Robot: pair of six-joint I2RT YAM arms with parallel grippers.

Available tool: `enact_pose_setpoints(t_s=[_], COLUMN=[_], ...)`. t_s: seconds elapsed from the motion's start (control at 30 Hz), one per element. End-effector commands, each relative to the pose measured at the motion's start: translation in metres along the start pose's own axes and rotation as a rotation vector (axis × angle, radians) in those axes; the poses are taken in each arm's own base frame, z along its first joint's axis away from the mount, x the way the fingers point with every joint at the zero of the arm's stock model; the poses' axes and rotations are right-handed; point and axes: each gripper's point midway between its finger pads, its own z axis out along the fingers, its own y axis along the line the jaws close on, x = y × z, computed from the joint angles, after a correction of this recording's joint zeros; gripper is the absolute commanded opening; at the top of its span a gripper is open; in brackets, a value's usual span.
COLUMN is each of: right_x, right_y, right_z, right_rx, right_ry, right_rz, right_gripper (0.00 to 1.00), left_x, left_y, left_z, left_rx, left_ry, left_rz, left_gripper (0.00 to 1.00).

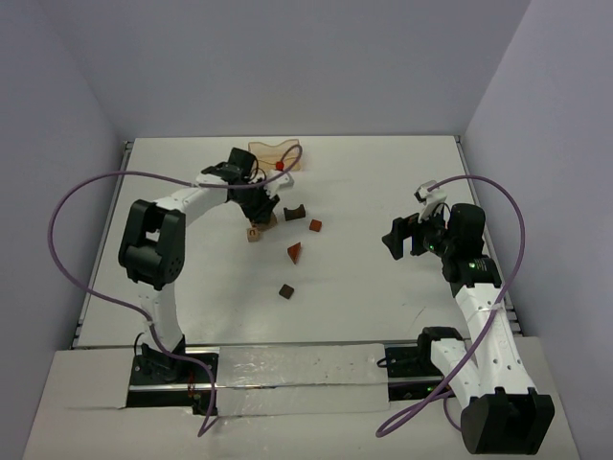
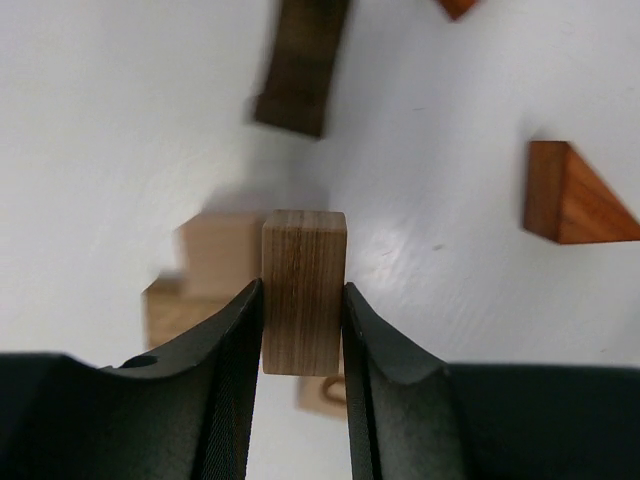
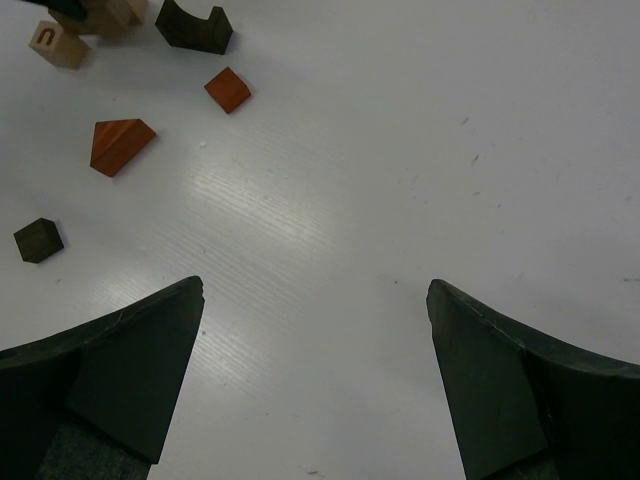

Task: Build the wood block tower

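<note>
My left gripper [image 2: 303, 287] is shut on an upright brownish-tan wooden block [image 2: 304, 290], one finger pressed on each side. It hangs over blurred tan blocks [image 2: 205, 265] on the table. In the top view the left gripper [image 1: 261, 206] is at the back centre-left, beside a tan cube [image 1: 254, 233]. Loose blocks lie nearby: a dark arch [image 1: 294, 212], a reddish-brown cube [image 1: 315, 226], a reddish wedge [image 1: 294, 252] and a dark cube [image 1: 285, 290]. My right gripper [image 1: 395, 240] stands open and empty [image 3: 315, 288] to their right, above bare table.
A pale orange tray [image 1: 276, 156] lies at the back, behind the left gripper, with a small red thing [image 1: 280, 165] on it. Purple cables loop over both arms. Walls close the table on three sides.
</note>
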Motion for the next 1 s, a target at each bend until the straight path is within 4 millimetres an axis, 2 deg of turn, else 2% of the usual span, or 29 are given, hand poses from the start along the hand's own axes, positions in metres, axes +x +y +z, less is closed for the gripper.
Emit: enact_pose_setpoints(t_s=[0.0,0.07,0.2,0.33,0.5,0.63,0.73,0.9,0.93,0.97], right_x=[-0.026,-0.025,-0.025,-0.025,-0.024,-0.024,-0.023,-0.024,-0.024,-0.024], right_y=[-0.003,-0.002,-0.004,-0.004,-0.004,-0.005,-0.005,-0.005,-0.005,-0.005], right_z=[-0.005,-0.005,-0.005,-0.005,-0.005,-0.004,-0.004,-0.003,-0.003,-0.003], right_rx=[0.015,0.011,0.019,0.023,0.023,0.023,0.023,0.021,0.021,0.021], right_ry=[-0.059,-0.055,-0.056,-0.055,-0.053,-0.049,-0.048,-0.048,-0.048,-0.048], right_rz=[-0.025,-0.024,-0.026,-0.026,-0.025,-0.023,-0.021,-0.021,-0.020,-0.019], right_gripper=[1.00,1.00,1.00,1.00,1.00,1.00,1.00,1.00,1.00,1.00], left_x=[-0.052,-0.042,-0.027,-0.006,0.013,0.018,0.017,0.016,0.018,0.022], left_y=[0.059,0.089,0.119,0.140,0.150,0.143,0.128,0.073,0.068,0.053], left_z=[-0.066,-0.069,-0.058,-0.039,-0.018,-0.006,0.000,0.012,0.013,0.015], left_rx=[-0.198,-0.292,-0.335,-0.395,-0.419,-0.382,-0.342,-0.249,-0.246,-0.230], left_ry=[-0.177,-0.138,-0.105,-0.049,-0.002,0.002,-0.007,-0.019,-0.018,-0.009], left_rz=[-0.067,-0.101,-0.162,-0.191,-0.212,-0.214,-0.195,-0.119,-0.115,-0.105], left_gripper=[0.00,0.00,0.00,0.00,0.00,0.00,0.00,0.00,0.00,0.00])
